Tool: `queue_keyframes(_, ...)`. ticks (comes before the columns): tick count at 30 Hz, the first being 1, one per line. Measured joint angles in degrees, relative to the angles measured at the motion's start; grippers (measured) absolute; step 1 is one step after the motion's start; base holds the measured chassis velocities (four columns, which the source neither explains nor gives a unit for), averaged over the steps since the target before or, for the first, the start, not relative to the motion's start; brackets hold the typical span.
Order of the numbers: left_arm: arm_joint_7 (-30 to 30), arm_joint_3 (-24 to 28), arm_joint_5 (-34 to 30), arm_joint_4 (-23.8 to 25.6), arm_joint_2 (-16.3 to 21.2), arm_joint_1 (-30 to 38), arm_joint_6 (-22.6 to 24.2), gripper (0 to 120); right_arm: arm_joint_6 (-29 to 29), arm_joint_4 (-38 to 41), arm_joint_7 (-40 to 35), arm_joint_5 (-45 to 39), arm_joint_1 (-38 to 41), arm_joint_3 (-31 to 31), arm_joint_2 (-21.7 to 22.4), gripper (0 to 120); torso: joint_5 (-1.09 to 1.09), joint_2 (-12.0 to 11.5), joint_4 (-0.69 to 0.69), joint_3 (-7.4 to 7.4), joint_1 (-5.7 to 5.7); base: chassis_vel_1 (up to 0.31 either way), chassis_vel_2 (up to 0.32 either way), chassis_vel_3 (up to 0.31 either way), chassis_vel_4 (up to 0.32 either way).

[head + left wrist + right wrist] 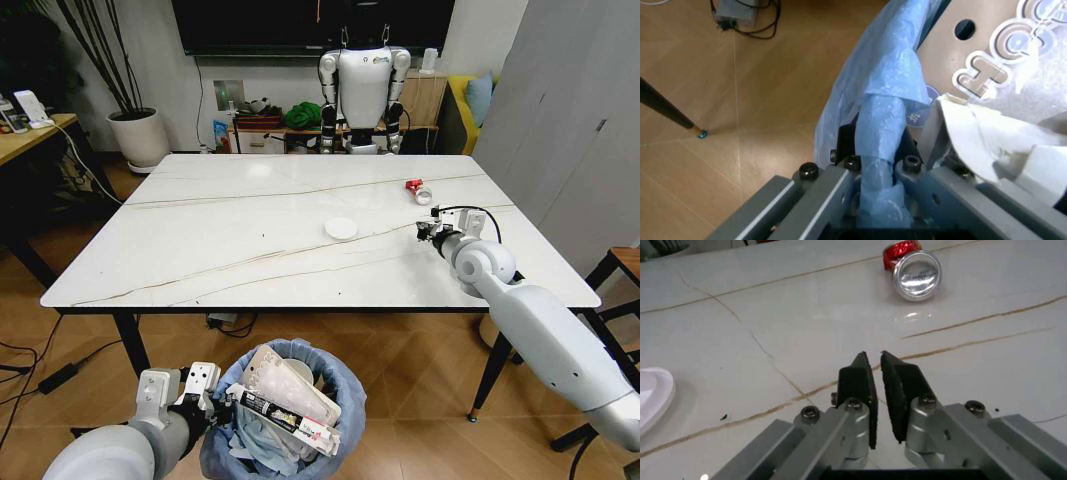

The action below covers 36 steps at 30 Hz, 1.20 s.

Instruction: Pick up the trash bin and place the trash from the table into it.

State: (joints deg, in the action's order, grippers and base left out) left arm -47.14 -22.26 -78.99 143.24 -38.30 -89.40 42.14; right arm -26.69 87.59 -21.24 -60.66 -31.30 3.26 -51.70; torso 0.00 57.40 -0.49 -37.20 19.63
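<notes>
The left gripper [877, 165] is clenched on the rim of the round bin lined with light-blue plastic [345, 385], below the near edge of the white marble-look bench [200, 230]. The right gripper [875, 371], clenched and empty, hovers over the bench right side, near the crushed red can with silver end [912, 270]. A round white lid [341, 228] lies mid-bench.

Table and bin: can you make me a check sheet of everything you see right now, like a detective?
Surface: white marble-look table, thin veins, black edge.
Job's things: bin with blue bag below the table's near edge, stuffed with packets and paper. On the table are a round white lid and a crushed red can with a shiny round end.
Clutter: nothing seen on the table besides those.
Grippers: left gripper clamped on the bin's bag rim; right gripper low over the table short of the can, jaws nearly together, holding nothing.
Cables: black cords on the floor, left.
Surroundings: parked white robot, potted plant, wooden desk.
</notes>
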Motion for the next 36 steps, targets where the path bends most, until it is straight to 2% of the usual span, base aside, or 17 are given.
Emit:
queue_keyframes(1, 0.0, 0.0, 0.0, 0.0, 0.0, 0.0, 0.0, 0, 0.1, 0.0, 0.0, 0.0, 0.1, 0.1, 0.1, 13, 0.0, 0.0, 0.0, 0.0, 0.0, 0.0, 0.0, 0.0, 0.0)
queue_keyframes(2, 0.0, 0.0, 0.0, 0.0, 0.0, 0.0, 0.0, 0, 0.1, 0.0, 0.0, 0.0, 0.1, 0.1, 0.1, 13, 0.0, 0.0, 0.0, 0.0, 0.0, 0.0, 0.0, 0.0, 0.0)
queue_keyframes(5, 0.0, 0.0, 0.0, 0.0, 0.0, -0.2, 0.0, 0, 0.3, 0.0, 0.0, 0.0, 0.3, 0.3, 0.3, 27, 0.0, 0.0, 0.0, 0.0, 0.0, 0.0, 0.0, 0.0, 0.0)
queue_keyframes(6, 0.0, 0.0, 0.0, 0.0, 0.0, -0.2, 0.0, 0, 0.3, 0.0, 0.0, 0.0, 0.3, 0.3, 0.3, 27, 0.0, 0.0, 0.0, 0.0, 0.0, 0.0, 0.0, 0.0, 0.0)
queue_keyframes(9, 0.2, -0.1, 0.0, 0.0, 0.0, -0.3, 0.0, 0, 0.3, -0.3, -0.1, 0.3, 0.7, 0.4, 0.4, 44, 0.0, 0.0, 0.01, 0.0, 0.0, 0.0, 0.0, 0.0, 0.0)
queue_keyframes(11, 0.2, -0.1, 0.0, 0.0, 0.0, -0.2, 0.0, 0, 0.3, -0.3, -0.1, 0.4, 0.8, 0.4, 0.5, 46, 0.0, 0.0, 0.01, 0.0, 0.0, 0.0, 0.0, 0.0, 0.0)
queue_keyframes(13, 0.5, -0.2, 0.0, 0.0, 0.0, -0.2, 0.0, 0, 0.3, -0.3, -0.2, 0.5, 0.9, 0.4, 0.7, 57, 0.0, 0.0, 0.01, 0.0, 0.0, 0.0, 0.0, 0.0, 0.0)
queue_keyframes(14, 0.5, -0.2, 0.0, 0.0, 0.0, -0.2, 0.0, 0, 0.3, -0.3, -0.2, 0.5, 0.9, 0.4, 0.7, 57, 0.0, 0.0, 0.01, 0.0, 0.0, 0.0, 0.0, 0.0, 0.0)
queue_keyframes(18, 0.7, -0.2, 0.1, 0.0, 0.0, -0.2, 0.0, 0, -0.5, -1.2, -0.1, 0.8, 1.8, 0.3, 0.9, 77, 0.0, 0.0, 0.0, 0.0, 0.0, 0.0, 0.0, 0.0, 0.0)
queue_keyframes(19, 0.7, -0.2, 0.1, 0.0, 0.0, -0.2, 0.0, 0, -0.5, -1.2, -0.1, 0.8, 1.8, 0.3, 0.9, 77, 0.0, 0.0, 0.0, 0.0, 0.0, 0.0, 0.0, 0.0, 0.0)
queue_keyframes(22, 1.3, 0.1, 0.6, 0.0, -0.1, -0.2, 0.0, 0, -1.4, -2.3, -0.2, 0.6, 3.0, 0.1, 0.5, 90, 0.0, 0.0, 0.01, 0.0, 0.0, 0.0, 0.0, 0.0, 0.0)
queue_keyframes(23, 1.3, 0.1, 0.6, 0.0, -0.1, -0.2, 0.0, 0, -1.4, -2.3, -0.2, 0.6, 3.0, 0.1, 0.5, 90, 0.0, 0.0, 0.01, 0.0, 0.0, 0.0, 0.0, 0.0, 0.0)
queue_keyframes(25, 1.5, 0.2, 0.8, 0.0, -0.1, -0.2, 0.0, 0, -1.6, -3.4, -0.1, 0.7, 3.6, 0.0, 0.3, 98, -0.01, 0.0, 0.01, 0.0, 0.0, 0.0, 0.0, 0.0, 0.0)
queue_keyframes(36, 2.2, 0.3, 1.0, 0.0, 0.1, -0.2, 0.0, 0, -1.2, -8.6, 1.8, 1.6, 8.2, -2.0, -1.4, 100, 0.0, 0.0, -0.01, 0.0, 0.0, 0.0, 0.0, 0.0, 0.0)
